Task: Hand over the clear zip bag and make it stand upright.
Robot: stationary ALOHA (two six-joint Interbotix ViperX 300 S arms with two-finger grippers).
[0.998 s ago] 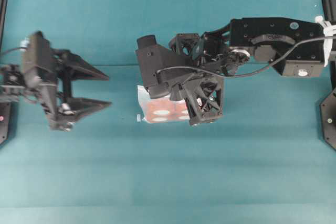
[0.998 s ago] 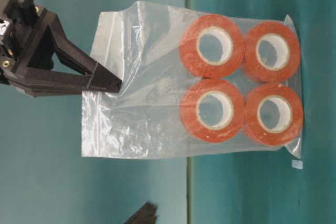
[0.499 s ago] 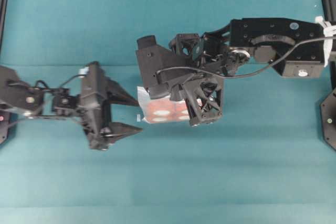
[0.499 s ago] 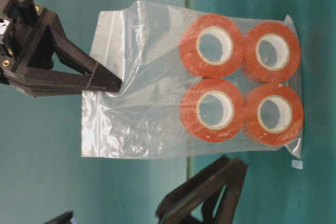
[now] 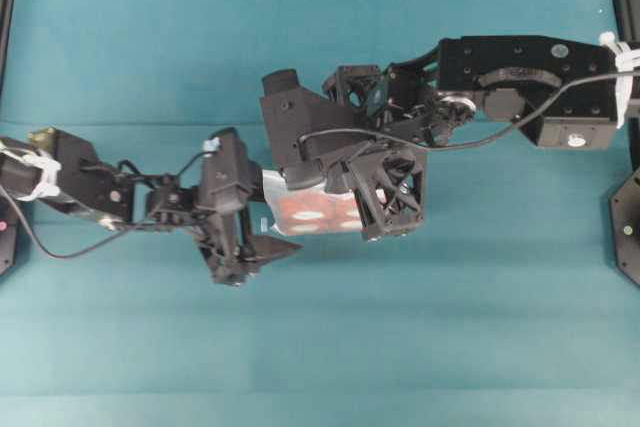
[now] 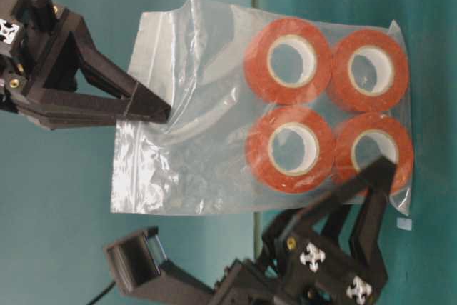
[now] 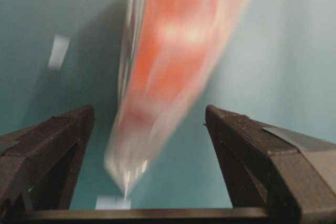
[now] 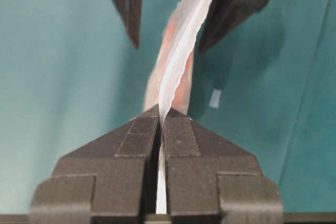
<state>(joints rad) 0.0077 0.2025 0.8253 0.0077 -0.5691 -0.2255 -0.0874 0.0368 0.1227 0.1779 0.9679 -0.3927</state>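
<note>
The clear zip bag (image 6: pixel 207 148) hangs from its top part, with orange tape rolls (image 6: pixel 289 151) in its lower half. My right gripper (image 6: pixel 161 113) is shut on the plastic near the zip end; in its wrist view the thin edge (image 8: pixel 181 40) rises out of the closed right gripper (image 8: pixel 161 114). My left gripper (image 5: pixel 278 209) is open and straddles the bag's lower part. One of its fingers (image 6: pixel 378 176) crosses in front of a roll. In the left wrist view the blurred bag (image 7: pixel 163 77) sits between the wide-apart fingers (image 7: pixel 231 129).
The right arm (image 5: pixel 520 77) reaches in from the right and the left arm (image 5: pixel 90 192) from the left, over a teal table (image 5: pixel 320 347). A small white scrap (image 5: pixel 263 224) lies on the table beside the bag.
My left arm has swung right from the table's left side; its open fingers now flank the bag's lower part. The right gripper has kept its hold in the same place.
</note>
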